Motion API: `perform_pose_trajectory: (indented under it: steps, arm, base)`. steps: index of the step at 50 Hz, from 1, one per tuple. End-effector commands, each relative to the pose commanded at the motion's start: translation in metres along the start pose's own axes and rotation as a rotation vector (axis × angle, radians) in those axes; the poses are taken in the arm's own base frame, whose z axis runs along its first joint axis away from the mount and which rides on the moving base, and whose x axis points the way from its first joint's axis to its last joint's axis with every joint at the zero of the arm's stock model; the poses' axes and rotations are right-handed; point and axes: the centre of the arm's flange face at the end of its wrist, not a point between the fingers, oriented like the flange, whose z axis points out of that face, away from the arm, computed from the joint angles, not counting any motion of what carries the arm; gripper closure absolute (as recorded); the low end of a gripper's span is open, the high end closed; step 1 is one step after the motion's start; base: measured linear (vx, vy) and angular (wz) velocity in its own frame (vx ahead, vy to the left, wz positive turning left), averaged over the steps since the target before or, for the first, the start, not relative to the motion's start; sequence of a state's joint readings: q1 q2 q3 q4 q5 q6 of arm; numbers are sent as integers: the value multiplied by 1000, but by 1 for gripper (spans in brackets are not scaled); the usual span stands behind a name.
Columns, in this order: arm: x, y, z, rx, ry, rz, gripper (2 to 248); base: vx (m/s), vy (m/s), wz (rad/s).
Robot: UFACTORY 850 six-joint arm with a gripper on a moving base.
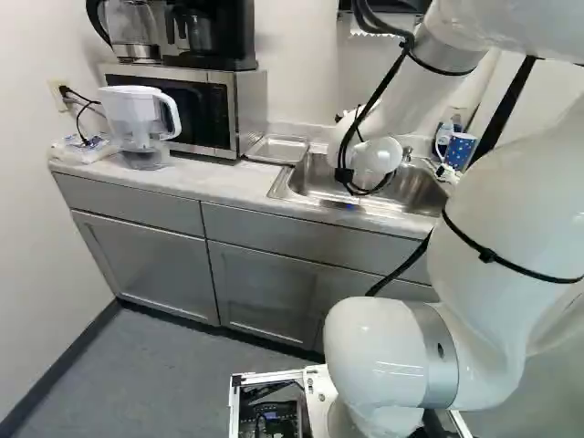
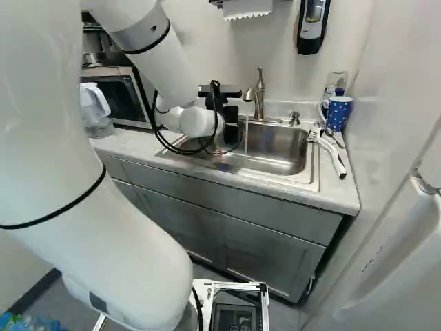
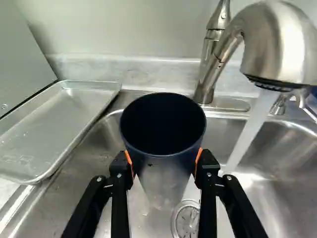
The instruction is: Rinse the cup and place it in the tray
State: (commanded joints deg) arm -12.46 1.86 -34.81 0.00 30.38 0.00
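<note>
In the right base view my gripper is over the left part of the sink, partly hidden by the wrist. The wrist view shows the gripper shut on a dark blue cup, an orange pad against each side. The cup is upright, its mouth open, above the drain. Water runs from the faucet beside the cup, apart from it. The metal tray lies on the sink's other side, nothing on it.
A microwave and a white pitcher stand left of the tray in the left base view. At the counter's right end in the right base view are a spotted blue mug and a white brush. A soap dispenser hangs above.
</note>
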Motion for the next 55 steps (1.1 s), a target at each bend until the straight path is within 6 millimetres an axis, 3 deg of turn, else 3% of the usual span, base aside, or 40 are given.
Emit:
perform_pose_trajectory:
  steps: [55]
  arm:
    - [-15,62,-23,-135,-45,61,125]
  base:
    - [0,0,0]
